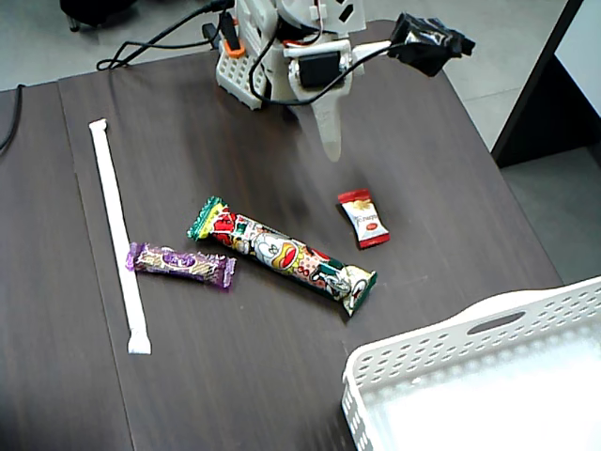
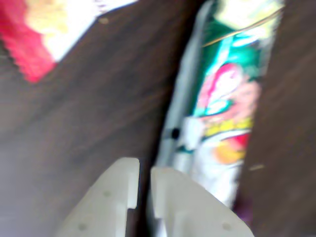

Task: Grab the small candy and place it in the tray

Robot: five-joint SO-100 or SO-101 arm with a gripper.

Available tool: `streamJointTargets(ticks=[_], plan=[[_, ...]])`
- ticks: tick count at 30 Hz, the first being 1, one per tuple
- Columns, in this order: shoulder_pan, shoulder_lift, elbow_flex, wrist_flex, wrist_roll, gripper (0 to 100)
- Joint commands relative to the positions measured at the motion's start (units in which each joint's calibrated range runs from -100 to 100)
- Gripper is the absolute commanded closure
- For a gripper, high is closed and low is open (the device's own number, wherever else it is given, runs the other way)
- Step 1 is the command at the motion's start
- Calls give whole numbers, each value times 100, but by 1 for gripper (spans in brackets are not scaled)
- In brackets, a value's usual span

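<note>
Wrist view is a smeary mess, and the fixed view crops a lot

In the wrist view the small red-and-white candy packet [image 2: 42,34] is cut off at the top left corner, the long cartoon-printed stick [image 2: 224,103] beside it is too blurred to read, and the white two-finger gripper [image 2: 143,185] runs off the bottom. In the fixed view the white perforated plastic tray [image 1: 441,352] is cropped right and bottom, and the arm's top is cut off.

Your arm's base sits at the far table edge, the gripper [image 1: 331,141] pointing down, its tip blurred in the fixed view. In the wrist view your gripper [image 2: 143,173] has white fingers [image 2: 111,197] nearly together, a thin gap between them.
</note>
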Motion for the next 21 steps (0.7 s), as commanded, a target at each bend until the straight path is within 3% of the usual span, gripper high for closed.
streamJointTargets(ticks=[1, 12, 21], plan=[[21, 1864, -1489, -89, -482, 98], [-273, 6661, -4822, 964, -2434, 98], [-531, 8318, -6174, 1401, -3095, 98]])
